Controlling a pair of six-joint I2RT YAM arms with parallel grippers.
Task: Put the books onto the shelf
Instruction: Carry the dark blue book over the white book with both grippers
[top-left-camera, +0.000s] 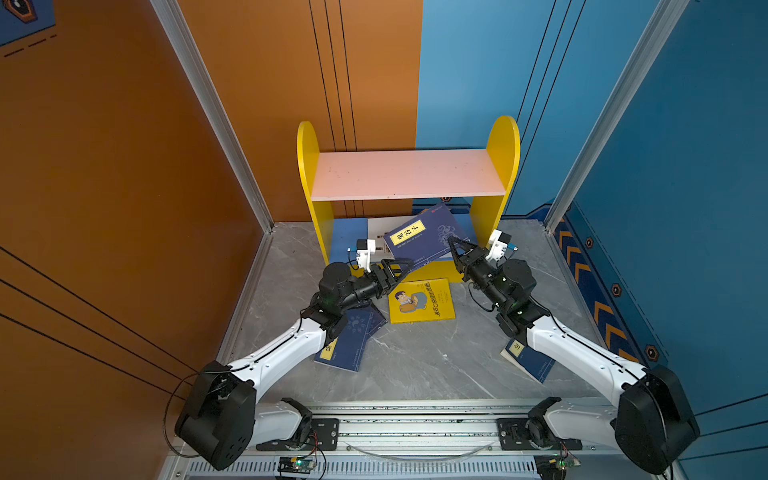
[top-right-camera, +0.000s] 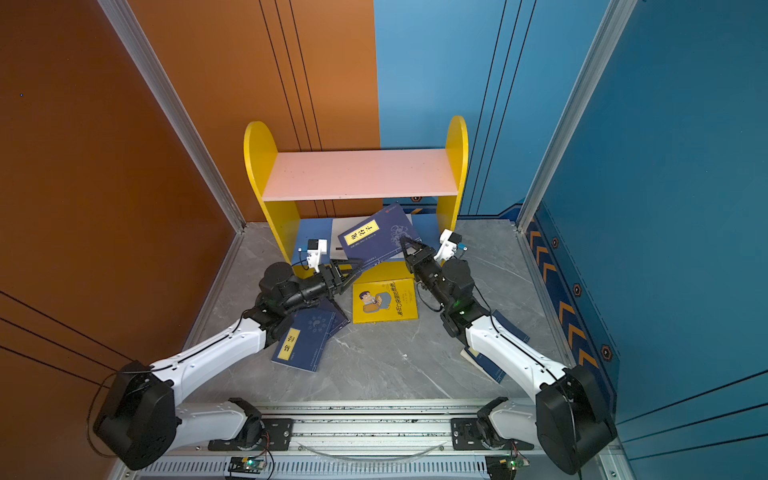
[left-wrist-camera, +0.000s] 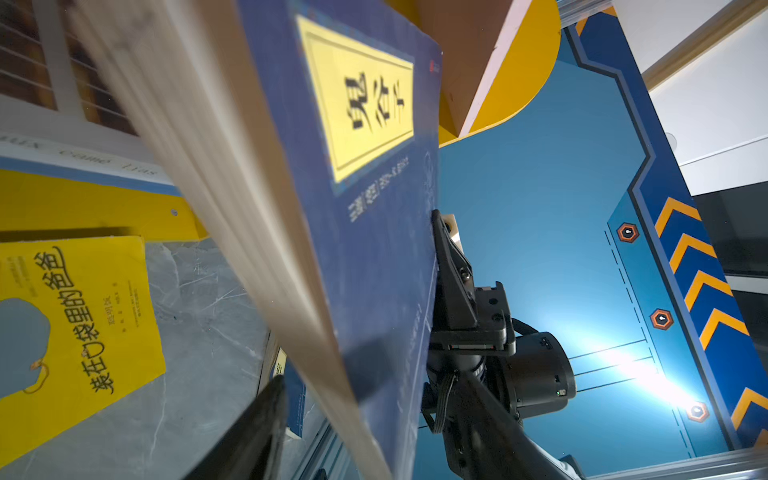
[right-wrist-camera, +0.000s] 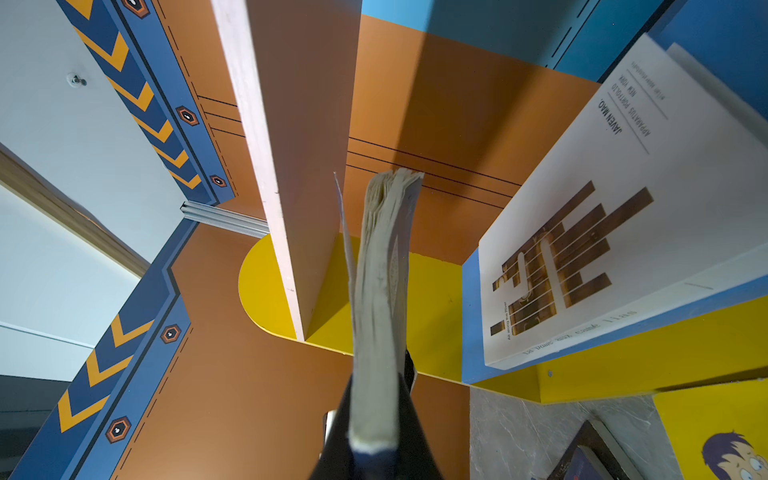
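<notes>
A navy book with a yellow label (top-left-camera: 424, 237) (top-right-camera: 376, 235) hangs tilted in front of the shelf's lower tier. My right gripper (top-left-camera: 457, 245) (right-wrist-camera: 376, 395) is shut on its right edge. My left gripper (top-left-camera: 407, 268) (left-wrist-camera: 370, 386) stands open around its lower left corner, with a gap beside one finger. The shelf (top-left-camera: 307, 166) has a bare pink upper board (top-left-camera: 407, 174). A white book with brown blocks (top-left-camera: 376, 232) (right-wrist-camera: 602, 232) lies on the blue lower board. A yellow book (top-left-camera: 422, 301) (left-wrist-camera: 70, 324) lies on the floor in front.
A navy book (top-left-camera: 353, 340) lies under my left arm, with another dark book (top-left-camera: 376, 318) partly beneath it. Another navy book (top-left-camera: 528, 357) lies under my right arm. Orange wall (top-left-camera: 124, 166) to the left, blue wall (top-left-camera: 685, 166) to the right, metal rail (top-left-camera: 415, 432) at the front.
</notes>
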